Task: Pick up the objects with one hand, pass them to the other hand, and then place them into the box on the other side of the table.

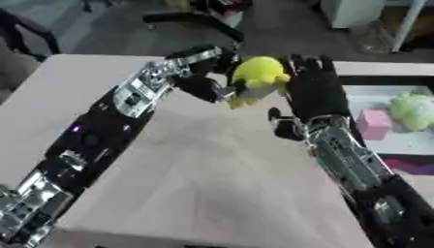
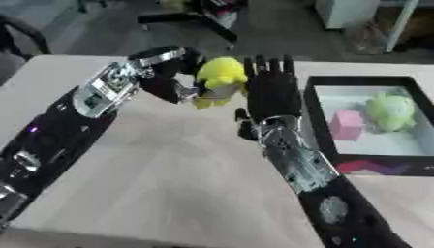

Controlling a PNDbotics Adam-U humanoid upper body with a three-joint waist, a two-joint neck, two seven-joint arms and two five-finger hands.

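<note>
Robot arms meet above the middle of a pale wooden tabletop [image 1: 212, 184], seen from the robot's head looking down. The left arm comes in from the lower left corner and rises diagonally; it is black with silver panels. Its left hand [image 1: 206, 77] is curled round a yellow plush toy [image 1: 257, 76], grasping it from the left side and holding it up off the tabletop. The toy has a rounded head on top and a smaller, paler part below, which hangs well above the wood.

The right arm enters from the lower right corner and reaches upward. The right hand [image 2: 273, 94] is released, its black fingers [image 2: 263, 65] straight and pointing away from the robot, with the thumb sticking out low on the left side. Its palm stands just beside the toy on the toy's right; whether it touches the plush cannot be told.

To the right, at the tabletop's right edge, lies a shallow box [image 2: 314, 121] with a dark rim and a light floor. Inside it rest a pink block [image 2: 346, 125] and, just beside it to the right, a pale green fuzzy toy [image 2: 391, 112]. A strip of purple shows at the box's near edge. Beyond the tabletop, a grey floor and dark chair legs [image 1: 191, 19] are visible at the top.
</note>
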